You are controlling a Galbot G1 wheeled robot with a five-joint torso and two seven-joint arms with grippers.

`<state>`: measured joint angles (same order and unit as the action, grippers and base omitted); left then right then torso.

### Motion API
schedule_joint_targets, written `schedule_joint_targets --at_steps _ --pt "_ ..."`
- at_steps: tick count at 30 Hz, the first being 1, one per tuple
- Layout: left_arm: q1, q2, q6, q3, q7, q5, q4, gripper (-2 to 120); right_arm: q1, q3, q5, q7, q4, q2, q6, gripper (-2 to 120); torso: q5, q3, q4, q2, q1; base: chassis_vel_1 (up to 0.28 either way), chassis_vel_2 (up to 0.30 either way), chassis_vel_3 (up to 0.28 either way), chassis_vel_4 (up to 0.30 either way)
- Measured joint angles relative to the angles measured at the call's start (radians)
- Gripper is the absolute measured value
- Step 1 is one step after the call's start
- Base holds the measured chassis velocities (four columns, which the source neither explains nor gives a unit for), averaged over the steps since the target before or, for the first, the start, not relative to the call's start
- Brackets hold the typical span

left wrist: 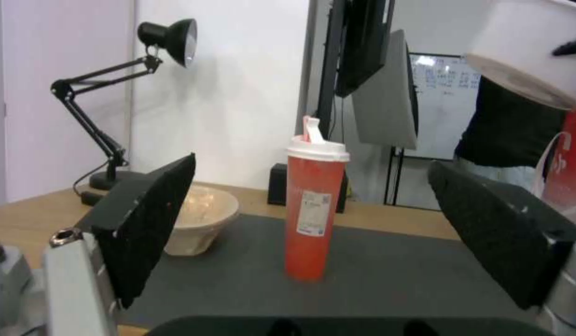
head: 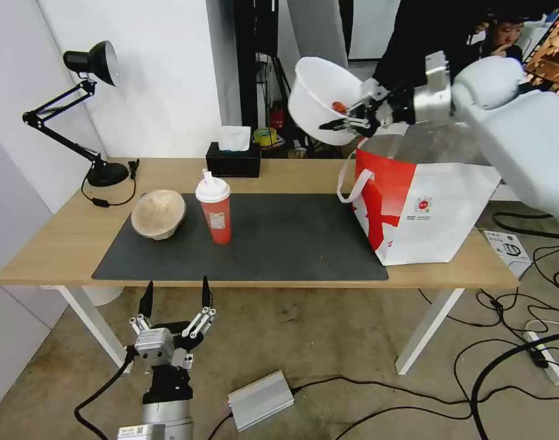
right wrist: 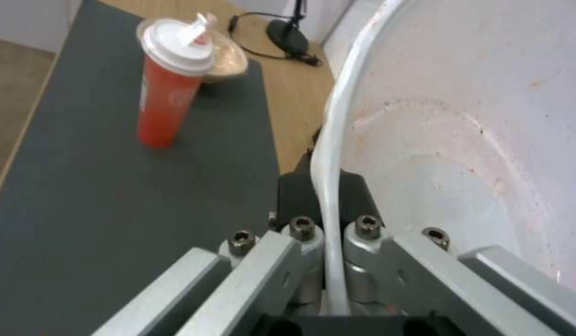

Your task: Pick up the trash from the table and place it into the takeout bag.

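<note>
Right gripper (head: 346, 122) pinches the rim of the white bowl (head: 319, 98), its fingers clamped on either side of the rim — bowl tilted in the air just above the open takeout bag (head: 423, 201), which stands at the table's (head: 65, 238) right end. On the dark mat (head: 279, 238), red cup (head: 215, 211) upright, tan paper bowl (head: 158, 214) just beside it. Left gripper (head: 175, 302) is held in front of the table's front edge, fingers spread wide — nothing in it.
</note>
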<state>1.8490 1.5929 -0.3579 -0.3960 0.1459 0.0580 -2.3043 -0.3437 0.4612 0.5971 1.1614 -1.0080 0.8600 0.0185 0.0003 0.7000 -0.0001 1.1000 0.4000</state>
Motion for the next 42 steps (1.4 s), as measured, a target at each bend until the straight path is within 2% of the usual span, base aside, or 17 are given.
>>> schedule_joint_targets --at_steps 10,23,42 --pt "0.007 0.0 0.012 0.012 -0.001 0.005 -0.02 100 0.008 -0.016 0.012 0.006 -0.015 -0.091 -0.001 0 -0.0001 0.0 0.0001 0.0 0.0 0.0 0.0 0.0 0.0" --pt "0.017 0.0 0.017 0.011 -0.001 0.012 -0.033 100 0.069 -0.077 0.012 0.008 -0.024 -0.159 -0.006 0 0.0 0.0 0.0 0.0 0.0 0.0 0.0 0.0 0.0" --pt "0.027 0.0 0.03 0.022 0.002 0.002 -0.041 100 0.188 -0.158 0.005 0.008 -0.022 -0.192 -0.008 0 -0.0003 0.0 0.0001 0.0 0.0 0.0 0.0 0.0 0.0"
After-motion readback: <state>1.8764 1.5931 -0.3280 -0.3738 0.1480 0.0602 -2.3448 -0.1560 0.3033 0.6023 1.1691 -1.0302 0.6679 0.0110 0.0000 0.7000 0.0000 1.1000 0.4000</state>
